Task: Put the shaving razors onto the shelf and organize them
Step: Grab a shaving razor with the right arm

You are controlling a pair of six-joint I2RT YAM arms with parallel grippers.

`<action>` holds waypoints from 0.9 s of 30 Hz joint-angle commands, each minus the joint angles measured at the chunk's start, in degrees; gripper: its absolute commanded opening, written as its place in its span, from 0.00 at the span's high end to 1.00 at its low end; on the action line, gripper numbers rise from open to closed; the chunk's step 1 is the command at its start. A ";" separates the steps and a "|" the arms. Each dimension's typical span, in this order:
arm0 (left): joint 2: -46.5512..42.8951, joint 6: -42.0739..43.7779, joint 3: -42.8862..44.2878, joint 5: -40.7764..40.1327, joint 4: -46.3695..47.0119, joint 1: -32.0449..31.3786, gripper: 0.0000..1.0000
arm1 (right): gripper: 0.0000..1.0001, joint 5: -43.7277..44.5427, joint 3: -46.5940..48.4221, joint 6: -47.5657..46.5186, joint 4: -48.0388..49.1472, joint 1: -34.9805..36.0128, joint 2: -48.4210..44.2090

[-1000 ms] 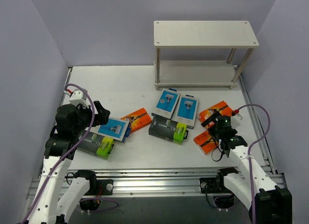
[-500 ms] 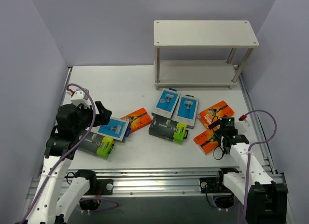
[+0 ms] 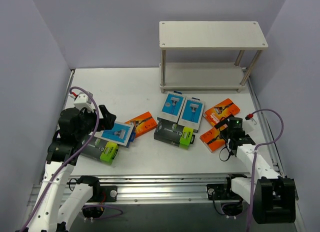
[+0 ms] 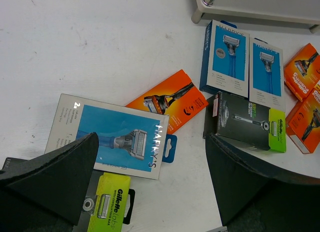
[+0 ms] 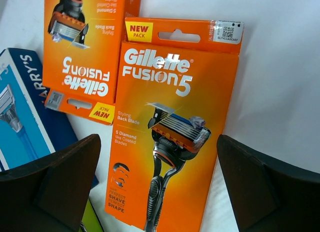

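Around me stand plain lavender walls [image 3: 100, 27], and under even light my white table [image 3: 120, 87] ends at a metal rail [image 3: 165, 187].

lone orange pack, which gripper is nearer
Left. The left gripper sits just left of the orange pack, over a blue pack; right gripper is far right by two other orange packs.

Left white jointed arm [image 3: 54, 168] raised near the table's [image 3: 125, 87] left edge; left black two-finger gripper [image 3: 104, 117] jaws spread wide. Right white jointed arm [image 3: 254, 166] low near the right edge; right black two-finger gripper [image 3: 223, 130] jaws likewise spread wide.
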 commanded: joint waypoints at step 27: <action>0.76 0.45 0.50 0.69 2.35 -0.22 0.03 | 0.07 -17.38 3.91 -8.90 2.54 3.80 -1.99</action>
